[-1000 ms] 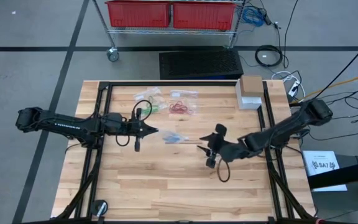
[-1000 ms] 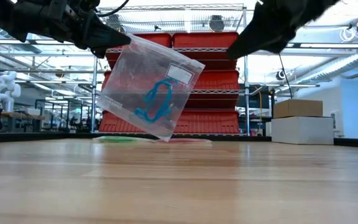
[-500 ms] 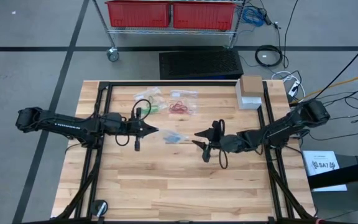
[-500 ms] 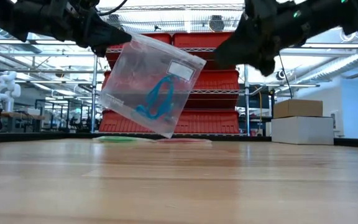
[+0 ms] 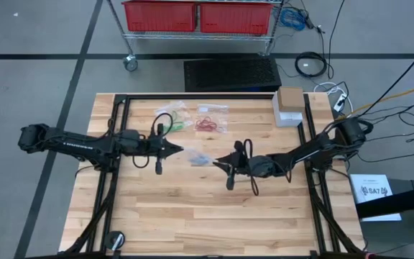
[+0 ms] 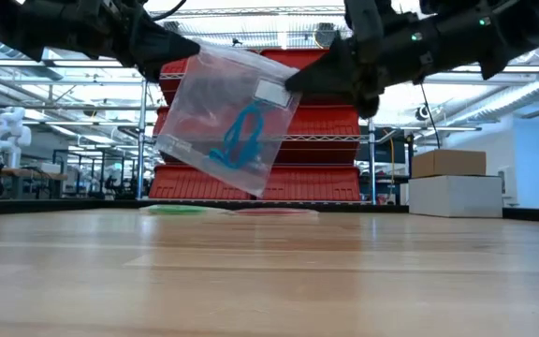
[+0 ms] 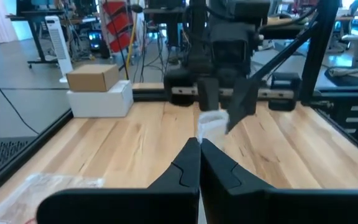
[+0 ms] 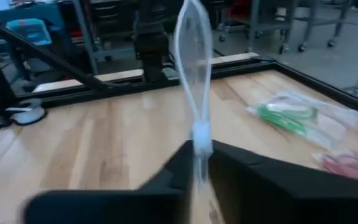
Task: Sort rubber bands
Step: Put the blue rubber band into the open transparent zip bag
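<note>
Blue rubber bands point(image 6: 243, 134) hang inside a small clear plastic bag point(image 6: 223, 117) held above the middle of the wooden table point(image 6: 269, 271), its top edge tilted, lower end rightward. The left gripper point(image 5: 179, 150) pinches one top corner shut; the right gripper point(image 5: 218, 162) closes on the other. Uneven pulling could spill the bands.

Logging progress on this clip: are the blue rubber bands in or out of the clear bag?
In. The blue rubber bands show through the clear bag, which hangs above the table between the left claw and right claw.
</note>
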Action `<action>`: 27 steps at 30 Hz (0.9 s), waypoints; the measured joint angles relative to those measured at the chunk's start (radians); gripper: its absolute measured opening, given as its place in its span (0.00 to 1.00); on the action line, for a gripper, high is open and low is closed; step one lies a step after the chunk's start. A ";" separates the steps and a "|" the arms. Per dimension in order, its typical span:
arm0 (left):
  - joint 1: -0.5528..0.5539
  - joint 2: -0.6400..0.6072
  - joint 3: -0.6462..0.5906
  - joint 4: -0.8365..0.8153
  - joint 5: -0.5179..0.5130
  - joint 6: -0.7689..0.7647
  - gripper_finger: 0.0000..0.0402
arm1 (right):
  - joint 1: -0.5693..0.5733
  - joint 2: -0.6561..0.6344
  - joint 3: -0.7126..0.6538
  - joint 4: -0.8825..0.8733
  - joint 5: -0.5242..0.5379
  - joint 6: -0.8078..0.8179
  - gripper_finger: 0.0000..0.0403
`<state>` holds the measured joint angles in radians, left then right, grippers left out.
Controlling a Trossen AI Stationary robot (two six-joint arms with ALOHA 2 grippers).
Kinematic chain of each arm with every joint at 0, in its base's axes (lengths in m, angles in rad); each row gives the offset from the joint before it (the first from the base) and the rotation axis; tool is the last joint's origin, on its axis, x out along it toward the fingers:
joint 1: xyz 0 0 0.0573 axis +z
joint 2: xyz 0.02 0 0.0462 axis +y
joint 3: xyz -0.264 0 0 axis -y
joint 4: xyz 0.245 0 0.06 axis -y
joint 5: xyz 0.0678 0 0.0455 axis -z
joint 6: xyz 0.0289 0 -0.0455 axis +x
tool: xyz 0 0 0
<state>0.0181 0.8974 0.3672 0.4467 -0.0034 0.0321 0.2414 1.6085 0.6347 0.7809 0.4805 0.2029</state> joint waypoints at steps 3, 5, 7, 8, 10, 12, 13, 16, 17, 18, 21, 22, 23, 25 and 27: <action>-0.004 0.000 0.000 0.025 0.000 -0.021 0.00 | 0.000 0.021 0.036 -0.007 -0.038 -0.014 0.03; -0.008 0.004 0.000 0.034 -0.001 -0.035 0.00 | 0.000 0.028 0.069 -0.020 -0.062 -0.026 0.03; -0.013 0.015 0.000 0.053 -0.001 -0.051 0.00 | 0.004 0.028 0.109 -0.027 -0.088 -0.048 0.01; -0.017 0.023 0.000 0.059 -0.001 -0.052 0.00 | 0.009 0.027 0.128 -0.033 -0.092 -0.058 0.01; -0.023 0.049 0.000 0.078 -0.002 -0.052 0.00 | 0.016 0.026 0.167 -0.087 -0.092 -0.071 0.00; -0.028 0.082 0.000 0.094 -0.001 -0.052 0.00 | 0.017 0.026 0.197 -0.153 -0.095 -0.069 0.00; -0.028 0.099 0.000 0.110 -0.001 -0.052 0.00 | 0.016 0.026 0.210 -0.178 -0.095 -0.062 0.00; -0.027 0.144 0.000 0.135 -0.002 -0.052 0.00 | 0.019 0.026 0.224 -0.215 -0.089 -0.058 0.00; -0.027 0.157 0.000 0.140 -0.004 -0.052 0.00 | 0.023 0.024 0.225 -0.225 -0.088 -0.058 0.00; -0.027 0.168 0.000 0.146 -0.006 -0.052 0.00 | 0.029 0.019 0.225 -0.247 -0.088 -0.058 0.00; -0.027 0.180 0.000 0.147 -0.006 -0.052 0.00 | 0.050 -0.009 0.225 -0.342 -0.064 -0.036 0.00; -0.027 0.181 0.000 0.149 -0.015 -0.052 0.00 | 0.056 -0.023 0.225 -0.382 -0.053 -0.022 0.00; -0.027 0.182 0.000 0.149 -0.029 -0.049 0.00 | 0.060 -0.041 0.225 -0.426 -0.037 -0.008 0.00; -0.027 0.182 0.000 0.154 -0.051 -0.032 0.02 | 0.070 -0.083 0.225 -0.522 -0.003 0.023 0.00; -0.027 0.181 0.000 0.160 -0.073 -0.014 0.05 | 0.078 -0.131 0.225 -0.610 0.021 0.053 0.00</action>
<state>-0.0093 1.0786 0.3672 0.6064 -0.0762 0.0180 0.3189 1.4777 0.8593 0.1713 0.5013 0.2559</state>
